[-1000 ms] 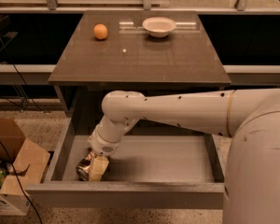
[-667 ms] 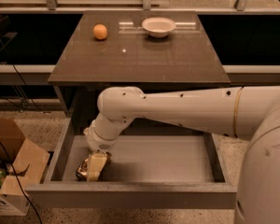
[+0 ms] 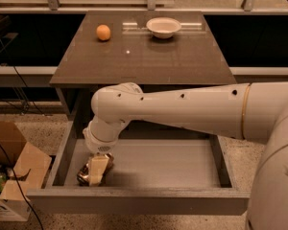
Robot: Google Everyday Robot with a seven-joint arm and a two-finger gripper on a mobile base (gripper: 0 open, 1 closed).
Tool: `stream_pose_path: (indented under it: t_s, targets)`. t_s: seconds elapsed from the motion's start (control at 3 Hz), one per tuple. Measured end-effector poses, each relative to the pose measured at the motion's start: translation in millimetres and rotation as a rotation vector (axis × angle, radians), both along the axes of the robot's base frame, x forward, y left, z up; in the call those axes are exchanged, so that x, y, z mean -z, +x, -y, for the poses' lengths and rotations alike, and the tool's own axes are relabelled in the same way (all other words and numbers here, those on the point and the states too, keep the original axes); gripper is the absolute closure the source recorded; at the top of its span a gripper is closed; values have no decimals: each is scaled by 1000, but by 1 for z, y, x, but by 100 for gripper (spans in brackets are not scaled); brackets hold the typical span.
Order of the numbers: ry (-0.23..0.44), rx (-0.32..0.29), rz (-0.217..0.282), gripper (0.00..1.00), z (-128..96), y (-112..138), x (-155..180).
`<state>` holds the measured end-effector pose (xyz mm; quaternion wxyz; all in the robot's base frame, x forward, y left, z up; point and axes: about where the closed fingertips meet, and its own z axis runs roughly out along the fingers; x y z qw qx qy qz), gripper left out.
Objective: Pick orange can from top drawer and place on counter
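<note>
The orange can (image 3: 83, 176) lies at the front left corner of the open top drawer (image 3: 139, 201), shiny gold-brown and dented. My gripper (image 3: 98, 169) reaches down from the big white arm into the drawer and sits right on the can, covering its middle. The can rests on the drawer floor. The counter (image 3: 149, 61) is the glossy brown tabletop above and behind the drawer.
A round orange fruit (image 3: 103, 32) and a white bowl (image 3: 163, 27) stand at the back of the counter. An open cardboard box (image 3: 17, 169) sits on the floor left of the drawer. My arm spans the drawer from the right.
The arm's elbow has shifted a little to the left and up. The gripper has stayed on the can, which has hardly moved.
</note>
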<state>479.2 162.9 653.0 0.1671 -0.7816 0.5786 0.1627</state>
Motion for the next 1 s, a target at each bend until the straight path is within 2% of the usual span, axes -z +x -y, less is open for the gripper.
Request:
stream_pose_path:
  t_s: [0.67, 1.0]
  targets:
    - [-186, -7, 31, 0, 21, 17, 31]
    - [-243, -18, 41, 0, 29, 28, 47]
